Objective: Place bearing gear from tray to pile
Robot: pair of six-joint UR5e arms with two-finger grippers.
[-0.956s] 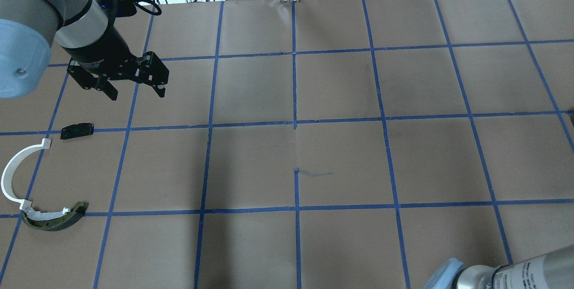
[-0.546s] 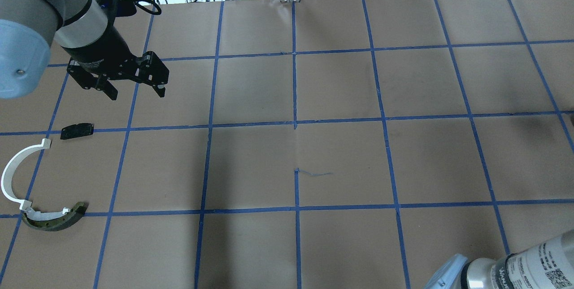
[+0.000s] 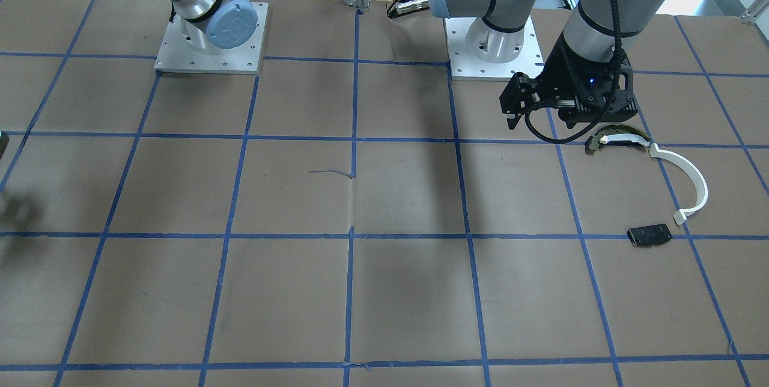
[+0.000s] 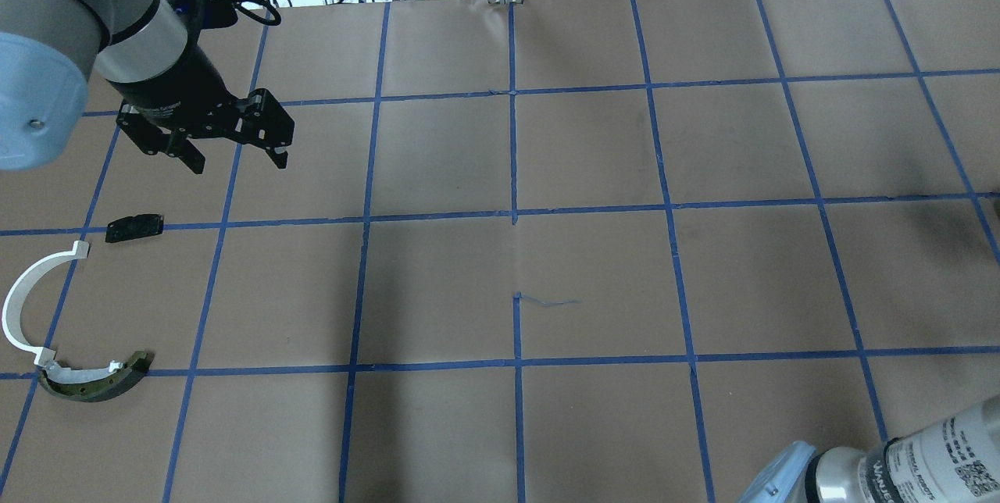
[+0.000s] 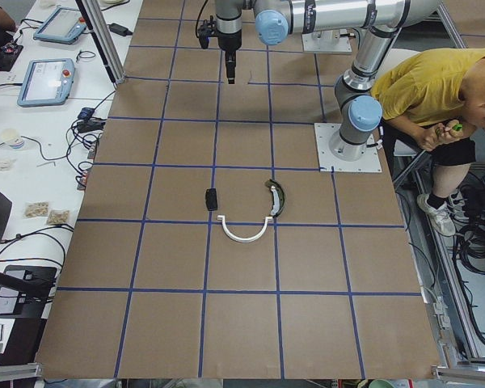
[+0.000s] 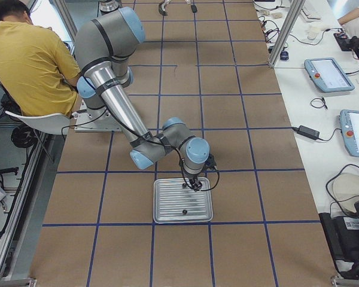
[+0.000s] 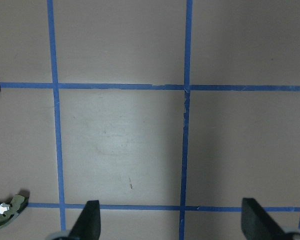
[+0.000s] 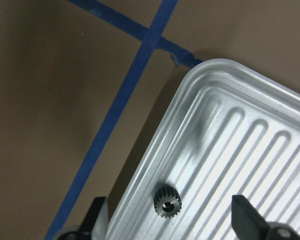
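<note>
While the right gripper [image 8: 167,224] hangs spread wide over the tray [image 8: 210,75], the bearing gear [image 8: 167,202] lies in it, ungrasped.

From where I stand, the small dark toothed gear rests flat on the ribbed metal tray near the middle of one long edge, seen between the two fingers with neither touching it. At the far end of the taped brown table [image 4: 594,284], the left gripper [image 4: 238,163] hovers with its fingers just as far apart and nothing in them, near the pile: a small flat black plate [image 4: 134,227], a thin white curved strip [image 4: 16,308], and a dark olive-and-white curved piece [image 4: 98,382] touching the strip's end. A person in a yellow shirt [image 6: 30,60] sits bent over behind the robot.
</note>
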